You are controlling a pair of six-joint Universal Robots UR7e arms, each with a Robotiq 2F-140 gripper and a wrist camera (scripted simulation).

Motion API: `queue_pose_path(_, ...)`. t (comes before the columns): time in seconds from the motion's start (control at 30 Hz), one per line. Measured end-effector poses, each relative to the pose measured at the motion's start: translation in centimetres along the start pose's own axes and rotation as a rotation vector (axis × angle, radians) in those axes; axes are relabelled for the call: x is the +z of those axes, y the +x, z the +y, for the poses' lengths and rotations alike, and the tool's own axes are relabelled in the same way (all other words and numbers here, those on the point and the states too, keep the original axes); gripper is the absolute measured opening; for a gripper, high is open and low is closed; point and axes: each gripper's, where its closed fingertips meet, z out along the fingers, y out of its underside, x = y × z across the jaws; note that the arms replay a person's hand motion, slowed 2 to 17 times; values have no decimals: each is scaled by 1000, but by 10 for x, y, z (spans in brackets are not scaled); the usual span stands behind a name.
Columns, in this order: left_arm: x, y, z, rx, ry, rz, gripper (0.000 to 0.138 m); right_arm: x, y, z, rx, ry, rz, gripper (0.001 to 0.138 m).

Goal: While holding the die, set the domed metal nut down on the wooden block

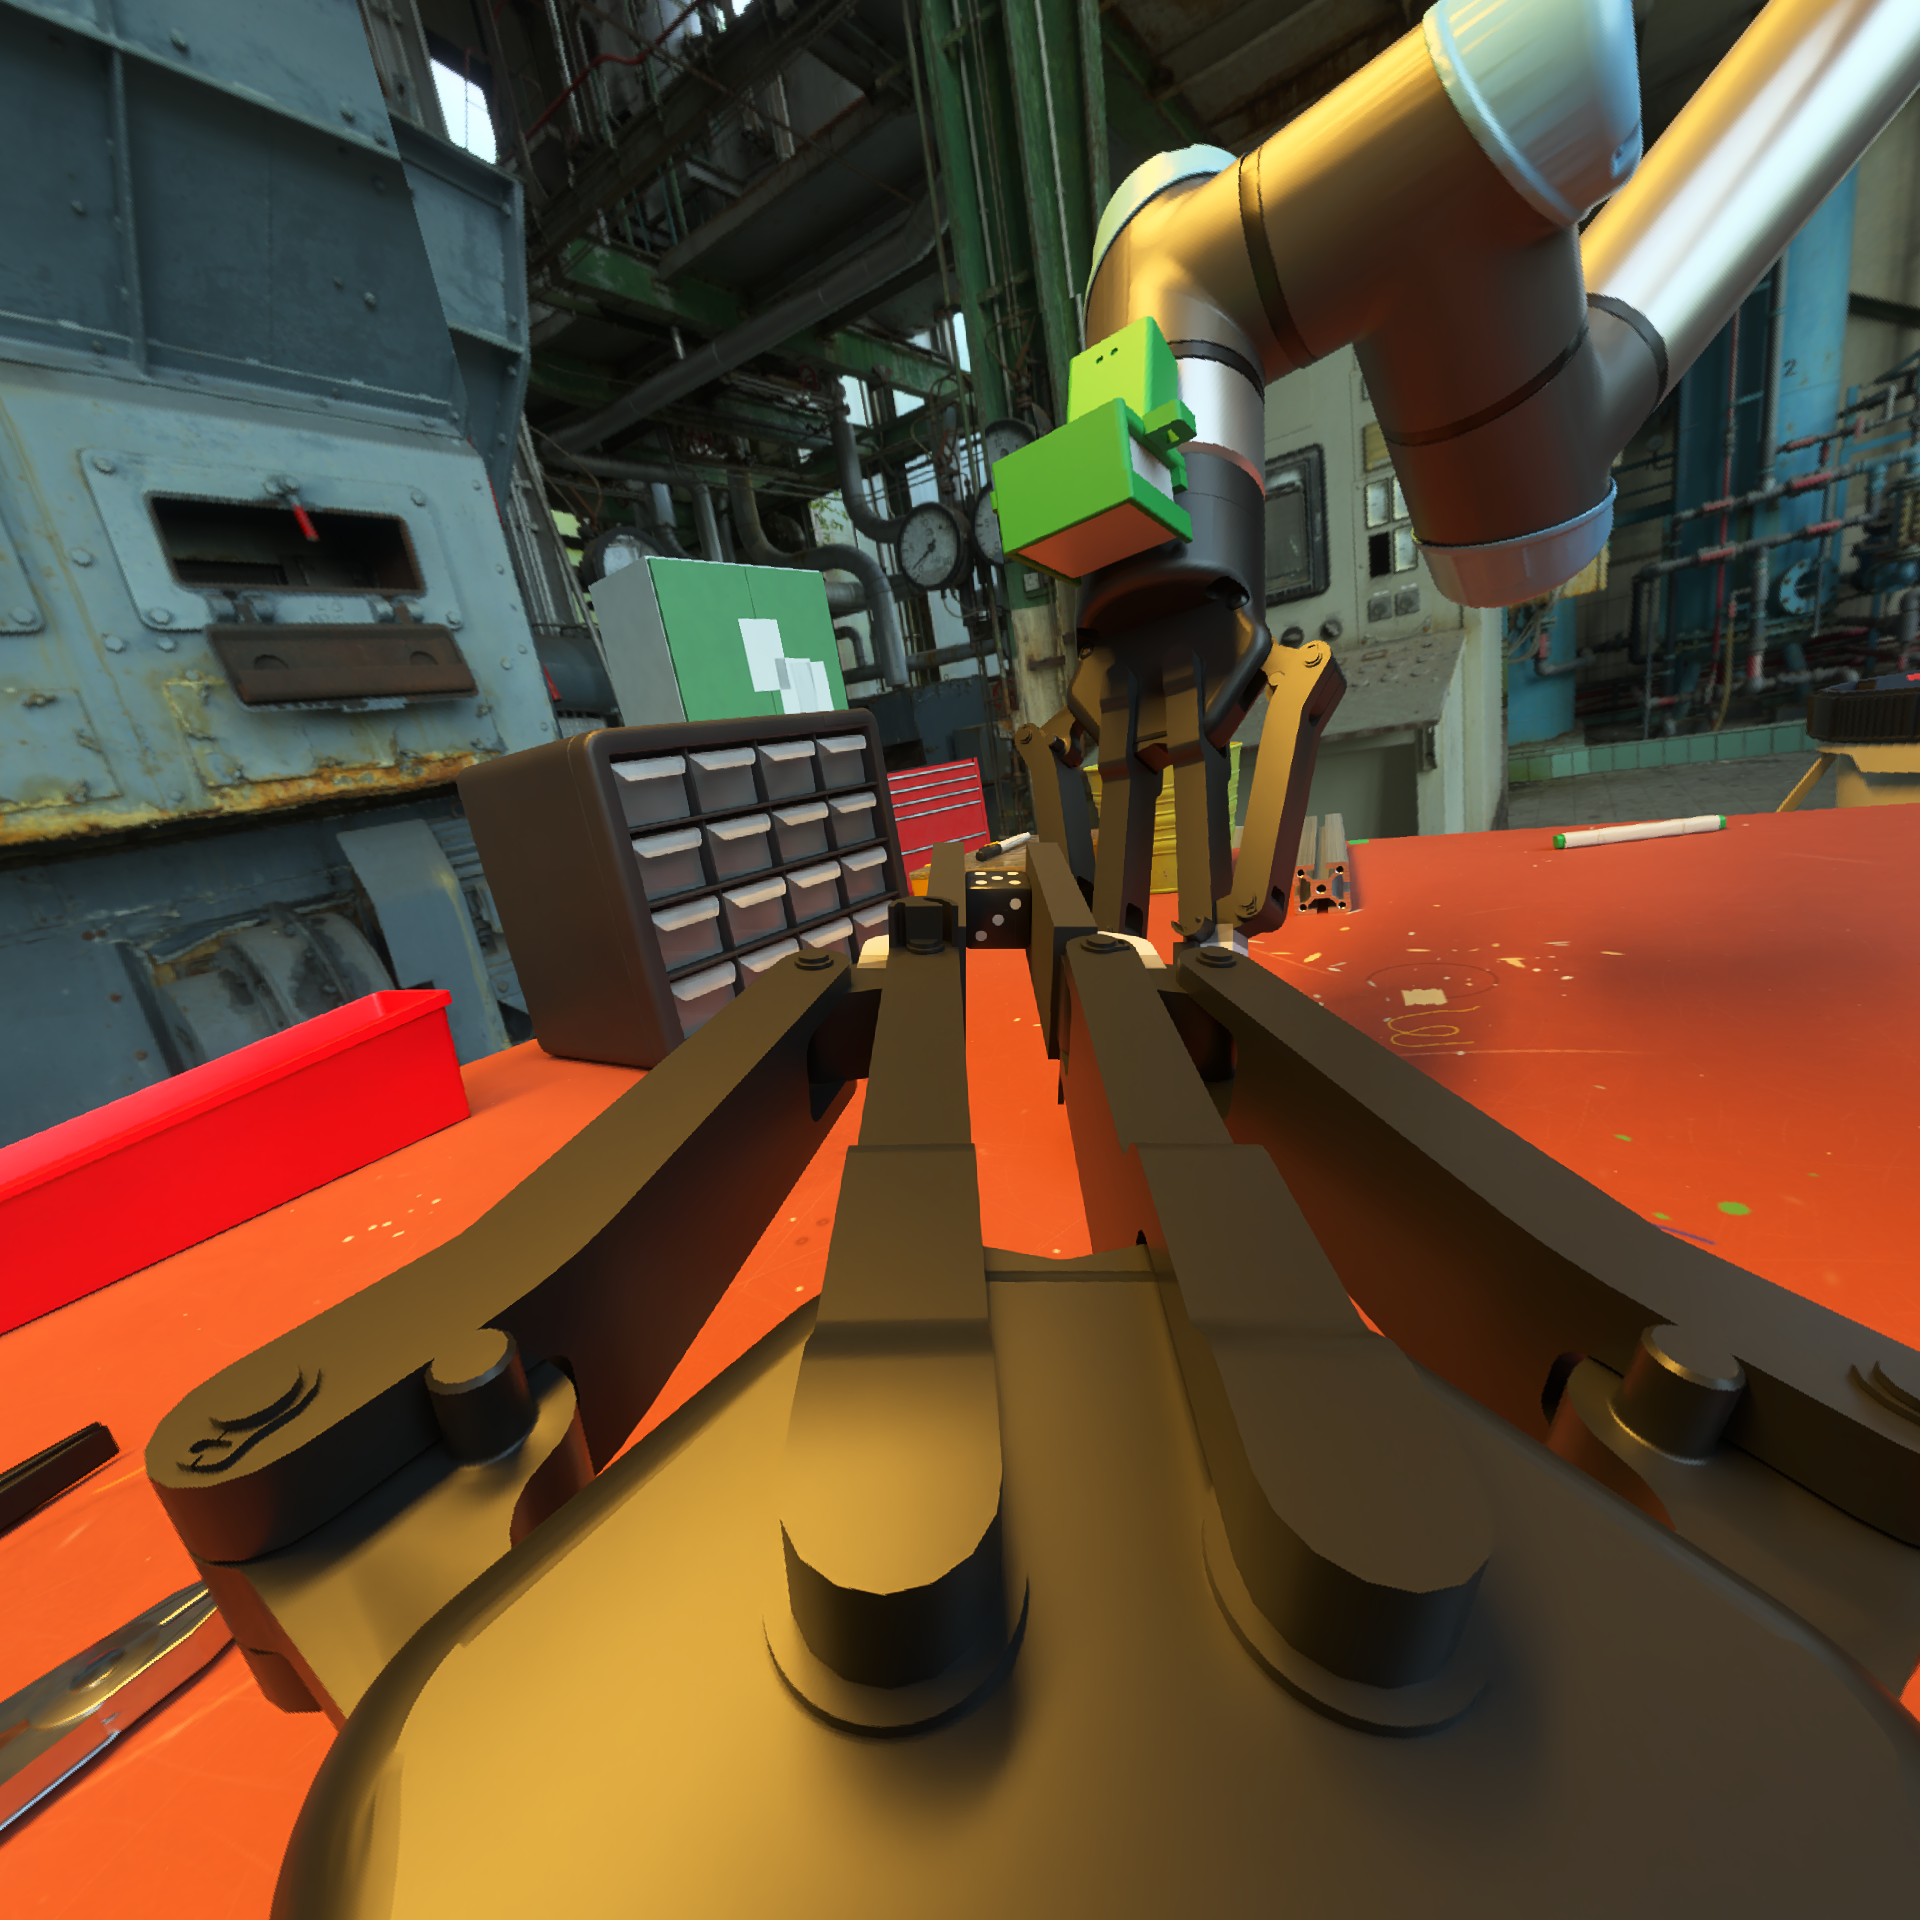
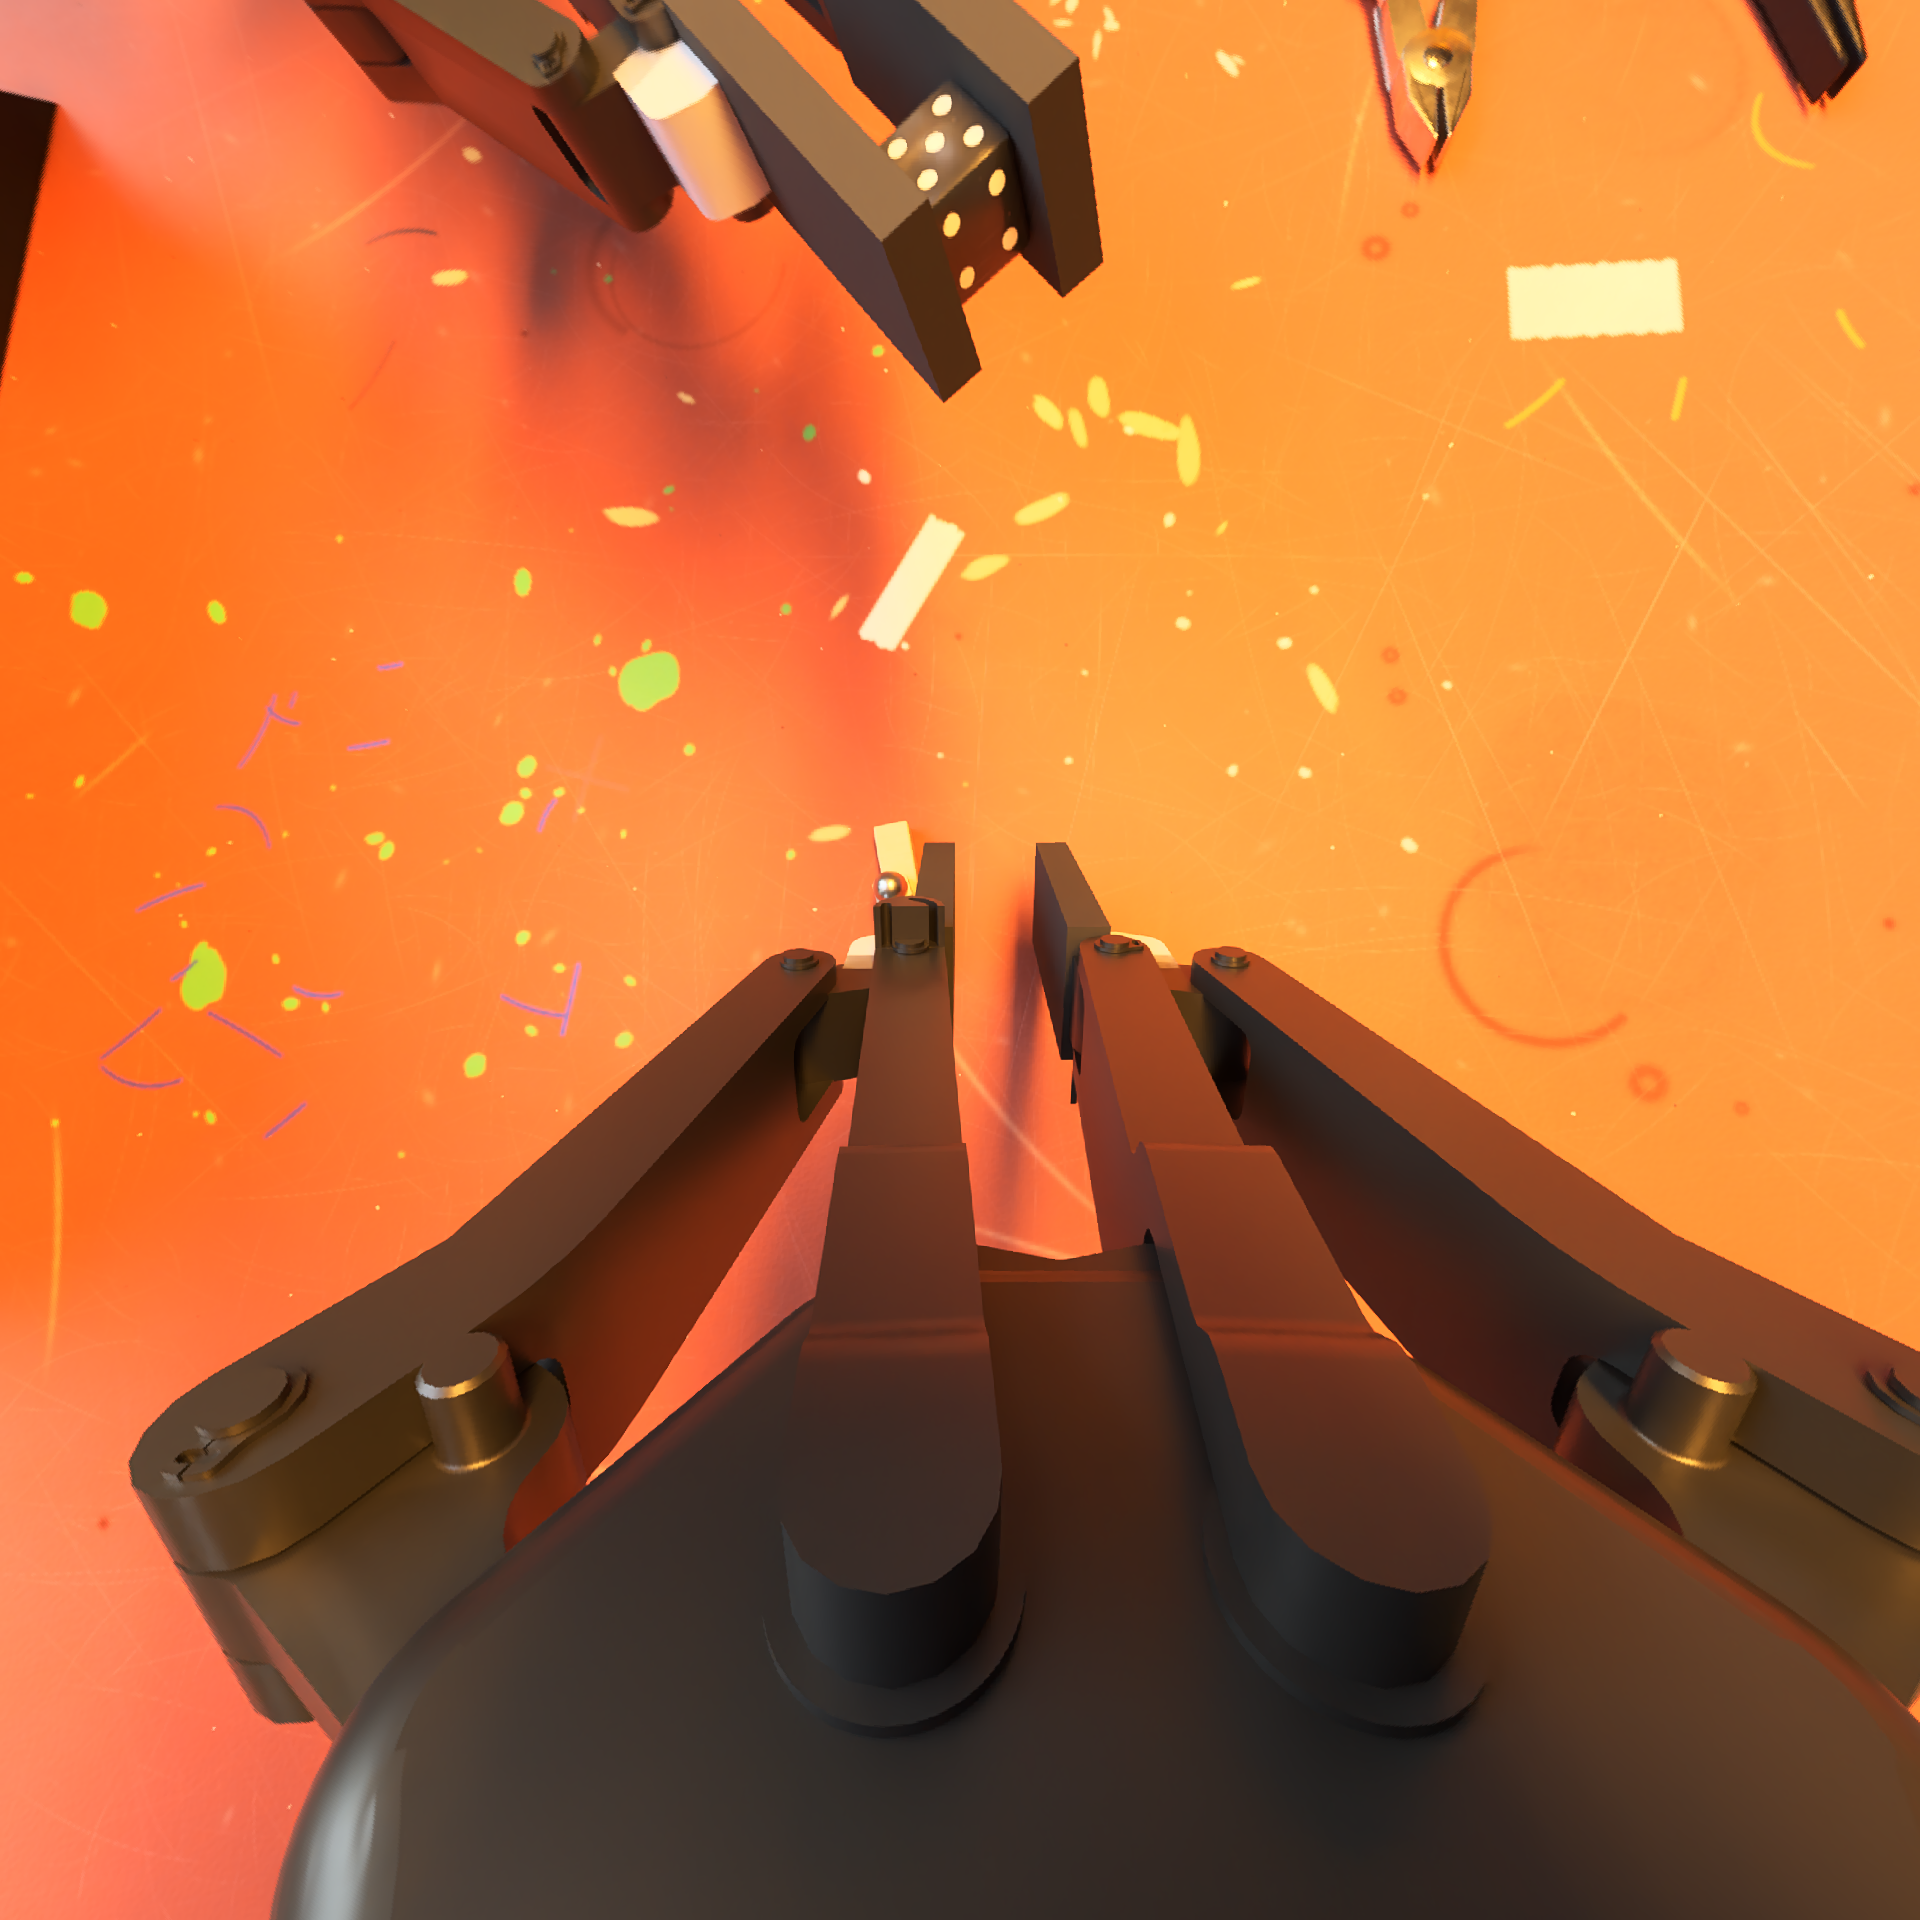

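My left gripper is shut on a black die with white pips and holds it just above the orange table. It also shows at the top of the right wrist view, with the die between its fingers. My right gripper points straight down at the table. Its fingers stand a narrow gap apart with nothing between them. A small shiny metal dome, the nut, sits just outside its left finger. I cannot tell whether it touches that finger. I see no wooden block clearly.
A dark parts cabinet with small drawers and a red bin stand on the left. A marker and a short aluminium profile lie farther back. Pliers lie to the left of the left gripper.
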Motion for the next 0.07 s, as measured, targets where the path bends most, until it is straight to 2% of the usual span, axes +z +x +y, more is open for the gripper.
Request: queue_pose_path(0.07, 0, 0, 0, 1, -2, 2, 16, 2, 1, 2, 4, -16, 12, 21)
